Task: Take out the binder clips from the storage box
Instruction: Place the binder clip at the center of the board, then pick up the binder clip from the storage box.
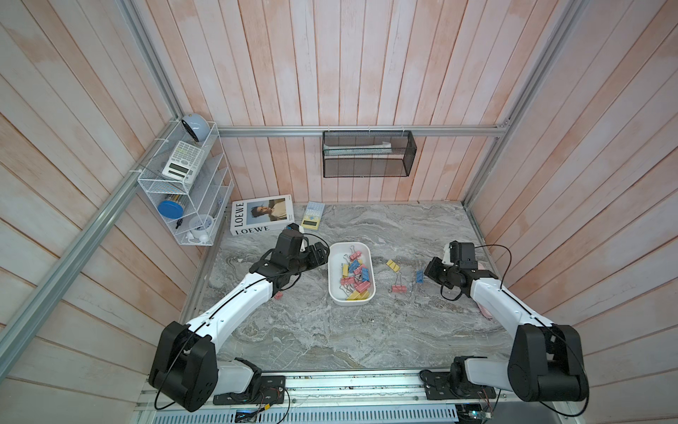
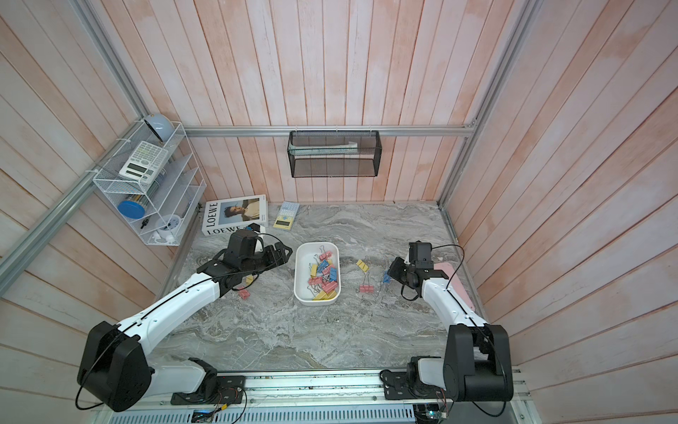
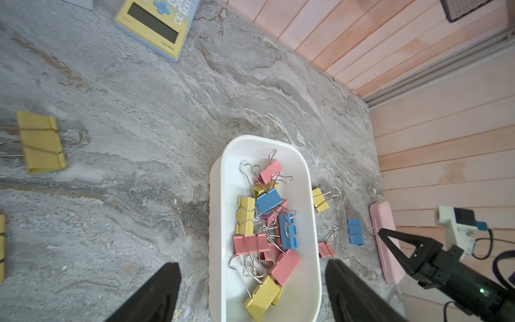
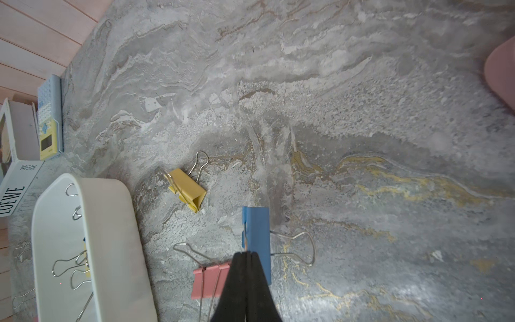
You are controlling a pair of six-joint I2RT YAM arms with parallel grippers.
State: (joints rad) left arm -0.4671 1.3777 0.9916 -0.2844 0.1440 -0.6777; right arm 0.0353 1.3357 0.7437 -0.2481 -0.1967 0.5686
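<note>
The white storage box [image 1: 335,290] sits mid-table in both top views and holds several pink, blue and yellow binder clips [image 1: 355,273]. My left gripper [image 1: 320,255] is open at the box's left rim. In the left wrist view its fingers [image 3: 167,290] straddle the near end of the box [image 3: 217,223] with nothing between them. Right of the box a yellow clip [image 1: 393,265] and a pink clip [image 1: 398,288] lie on the table. My right gripper [image 4: 246,254] is shut, its tip over a blue clip [image 4: 256,228]. It holds the clip by a wire handle.
A yellow clip [image 2: 249,279] and a pink clip [image 2: 243,293] lie under my left arm. A LOEWE book [image 1: 262,214] and a yellow calculator [image 1: 313,216] lie at the back left. A pink lid [image 2: 455,282] lies under my right arm. A wire rack [image 1: 187,191] and a mesh basket [image 1: 368,154] hang on the walls.
</note>
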